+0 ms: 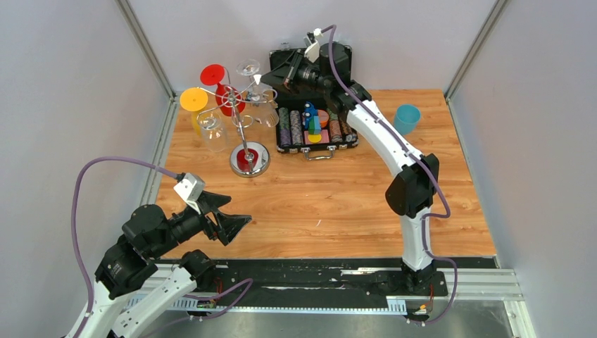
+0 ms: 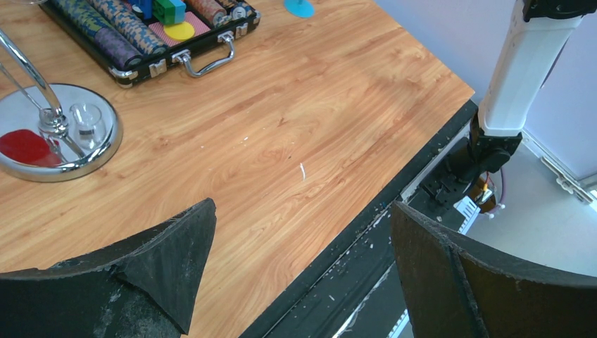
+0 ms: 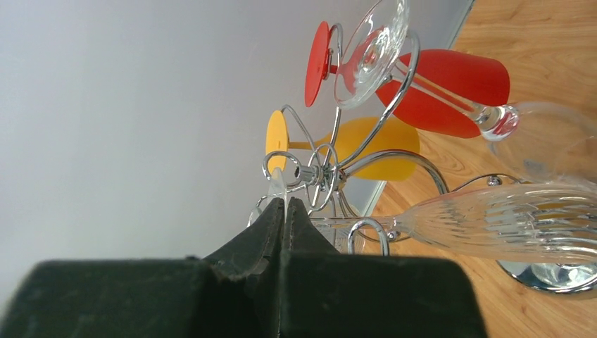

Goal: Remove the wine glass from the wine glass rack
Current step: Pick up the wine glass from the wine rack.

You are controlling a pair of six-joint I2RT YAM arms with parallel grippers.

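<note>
Wine glass (image 3: 493, 222) foot pinched in right gripper (image 3: 284, 201); left gripper (image 2: 303, 206) wide open.

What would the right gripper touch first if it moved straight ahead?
Probably the rack's wire hub. Depth is unclear.

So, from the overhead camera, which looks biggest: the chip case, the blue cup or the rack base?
Largest to smallest in the top view:
1. chip case, clearly the biggest
2. rack base
3. blue cup, a bit smaller than the base
</note>
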